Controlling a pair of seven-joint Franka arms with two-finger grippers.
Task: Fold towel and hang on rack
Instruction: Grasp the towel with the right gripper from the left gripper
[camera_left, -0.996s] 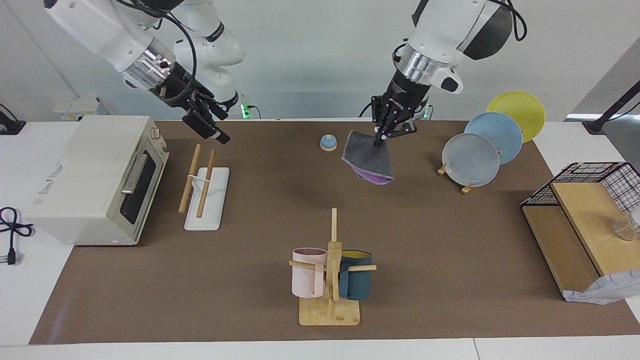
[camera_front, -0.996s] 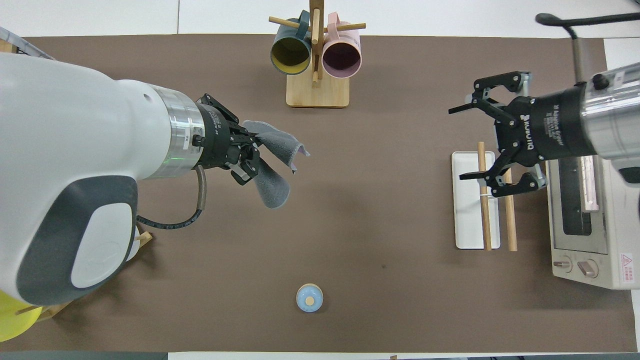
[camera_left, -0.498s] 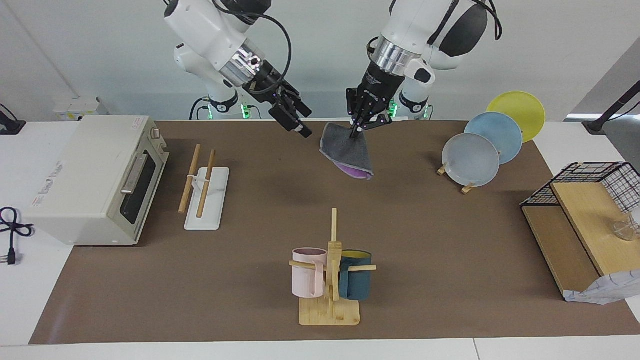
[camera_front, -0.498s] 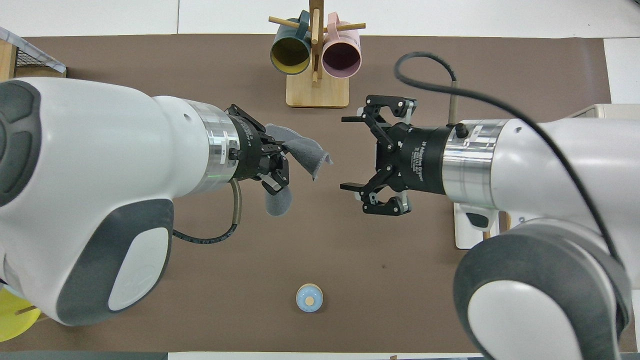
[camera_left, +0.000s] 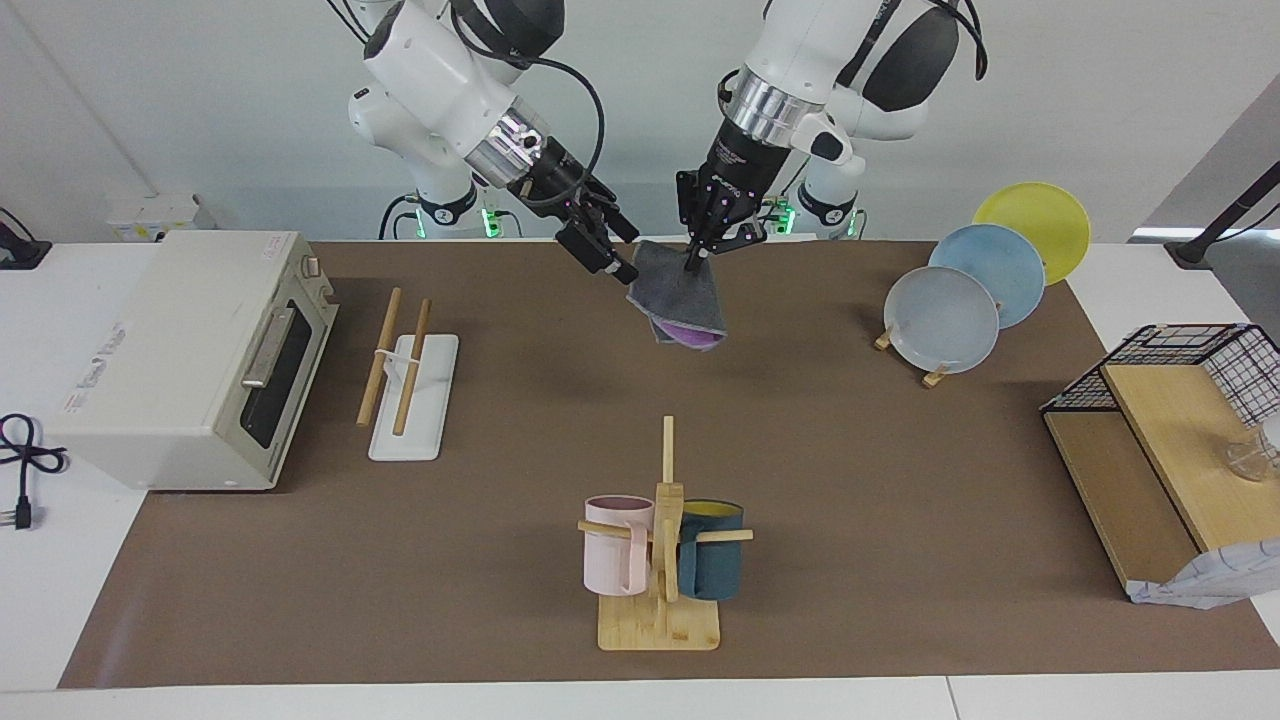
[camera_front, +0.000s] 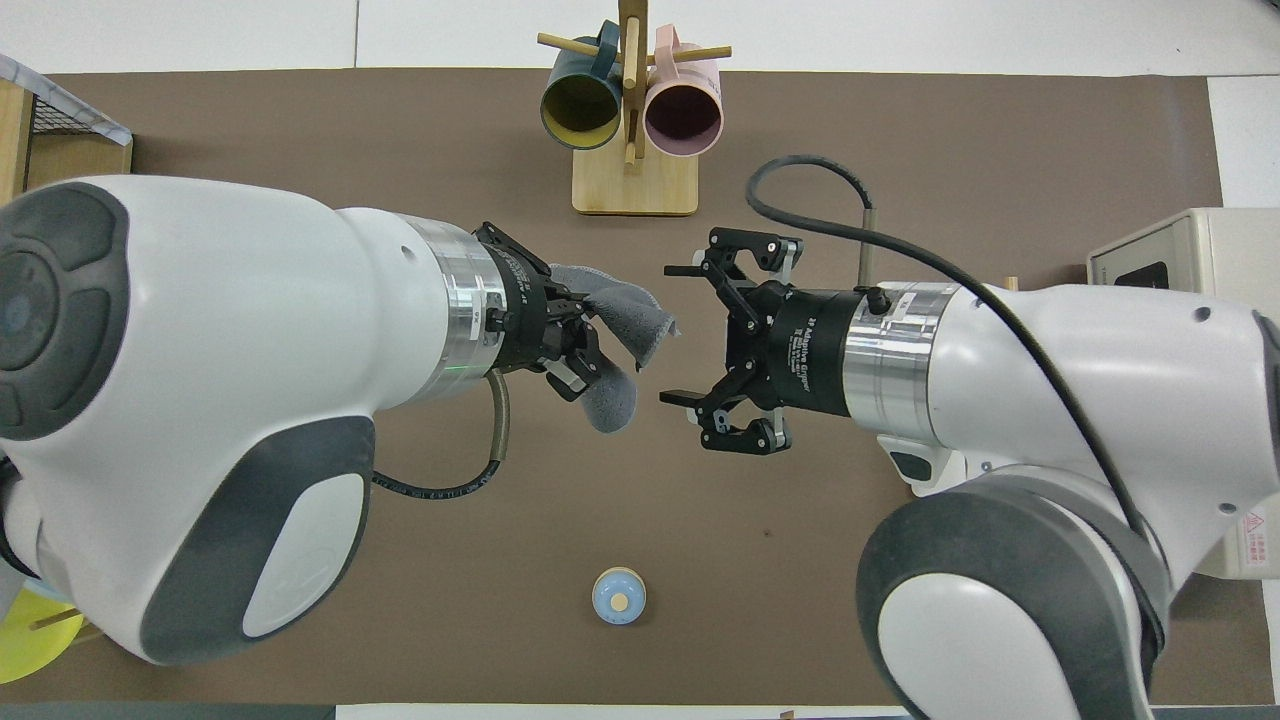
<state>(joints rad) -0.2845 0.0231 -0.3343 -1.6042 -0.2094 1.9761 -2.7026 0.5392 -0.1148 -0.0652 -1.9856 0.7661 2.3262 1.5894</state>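
The towel (camera_left: 682, 298), grey face outward with purple showing at its lower fold, hangs in the air over the mat's middle near the robots. My left gripper (camera_left: 693, 262) is shut on its top corner; from above the towel (camera_front: 625, 322) droops off the left gripper (camera_front: 583, 328). My right gripper (camera_left: 618, 266) is open, level with the towel's other top corner. From above, the right gripper (camera_front: 665, 333) has that corner just between its fingertips; contact cannot be told. The rack (camera_left: 398, 352), two dowels on a white base, sits beside the oven, hidden under the right arm from above.
A toaster oven (camera_left: 190, 350) stands at the right arm's end. The mug tree (camera_left: 662, 540) with two mugs is farthest from the robots. Plates on a stand (camera_left: 945, 318) and a wire-and-wood shelf (camera_left: 1160, 440) are at the left arm's end. A small blue knob (camera_front: 619, 596) lies near the robots.
The right arm swung from over the rack to the towel's free corner, still open. The left gripper carried the towel toward the right arm's end.
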